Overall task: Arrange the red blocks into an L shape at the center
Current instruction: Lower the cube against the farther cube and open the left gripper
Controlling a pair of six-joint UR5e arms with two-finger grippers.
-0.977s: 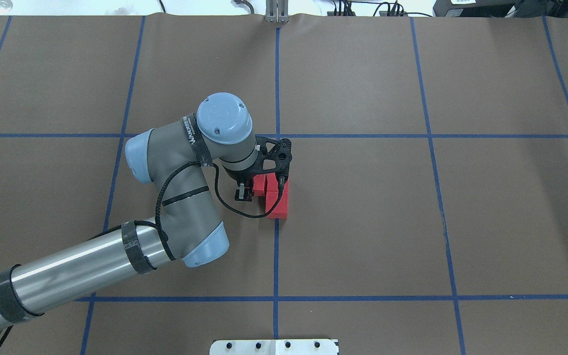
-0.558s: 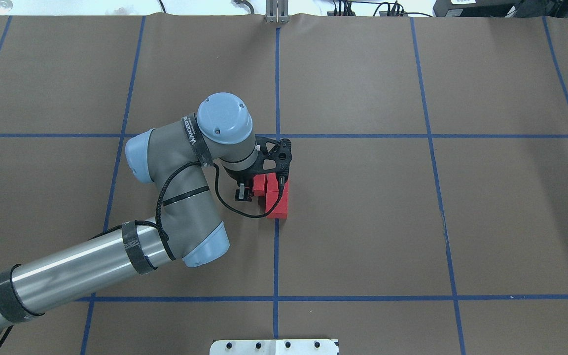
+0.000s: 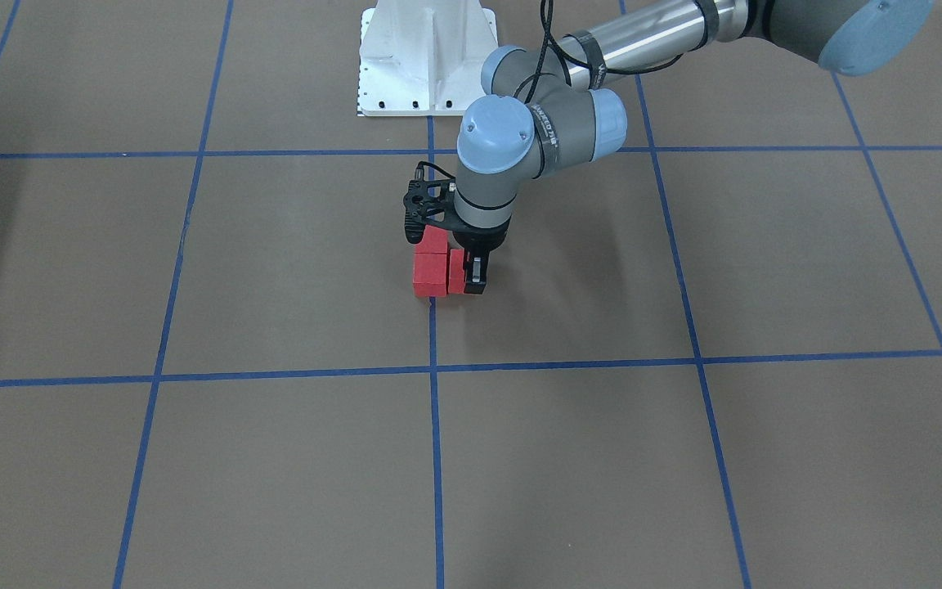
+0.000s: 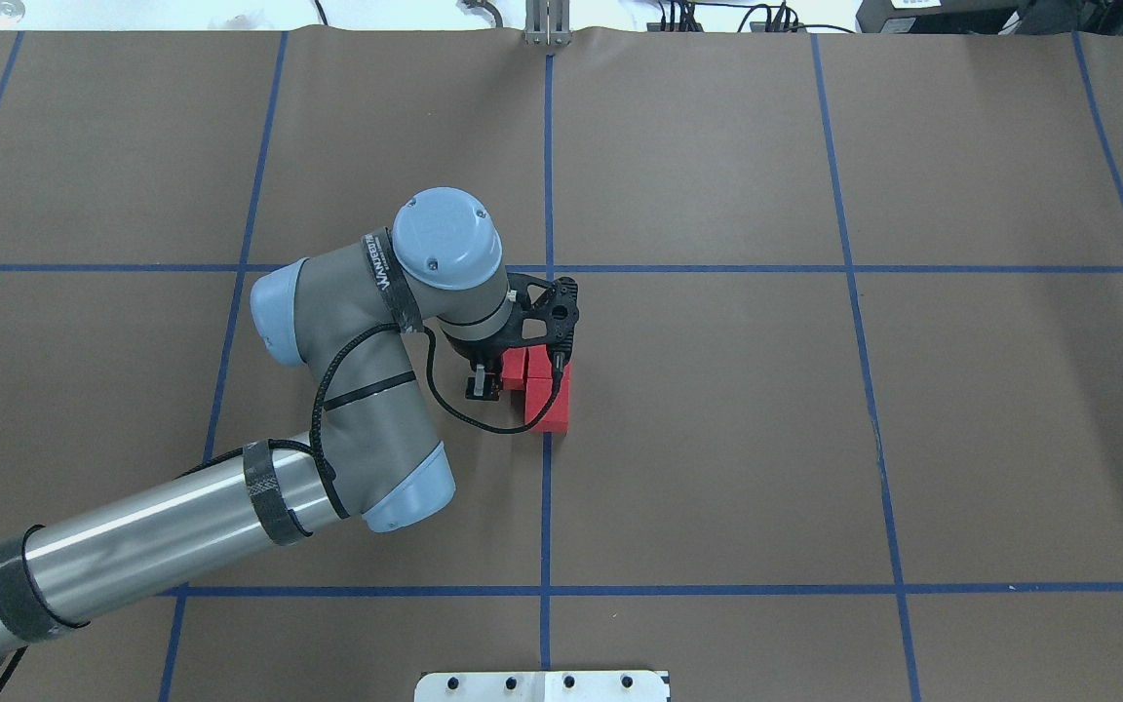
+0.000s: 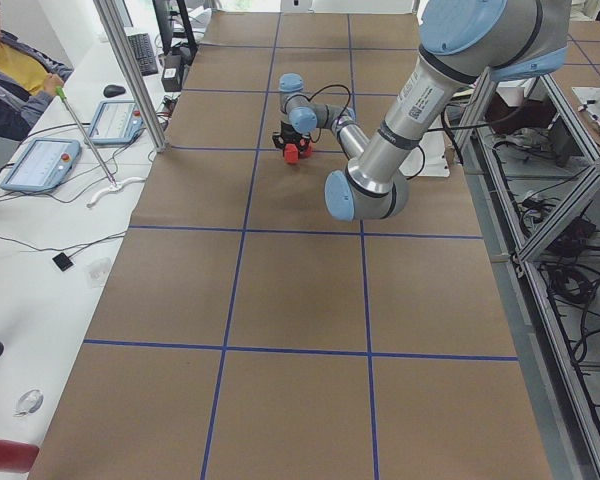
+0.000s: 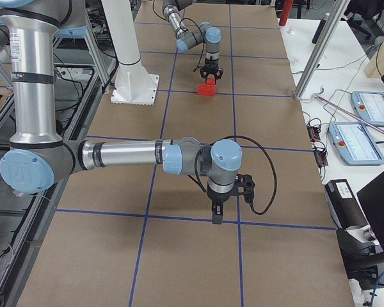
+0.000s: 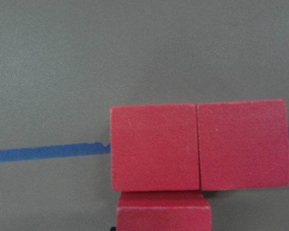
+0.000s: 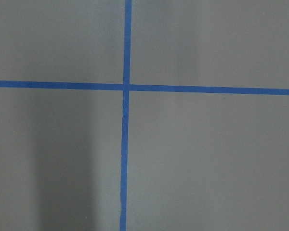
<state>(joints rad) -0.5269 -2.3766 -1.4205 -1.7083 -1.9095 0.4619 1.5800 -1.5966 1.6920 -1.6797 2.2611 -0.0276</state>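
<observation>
The three blocks (image 4: 557, 409) lie touching in an L on the middle line (image 4: 545, 507) of the surface (image 4: 717, 439), so the left tool (image 3: 468, 274), low at the side block, clamped or apart I cannot tell, should probably spread wide and lift straight up, nudging nothing.

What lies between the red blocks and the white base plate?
Between red blocks and base plate, only bare surface and blue tape, in the overhead view.
</observation>
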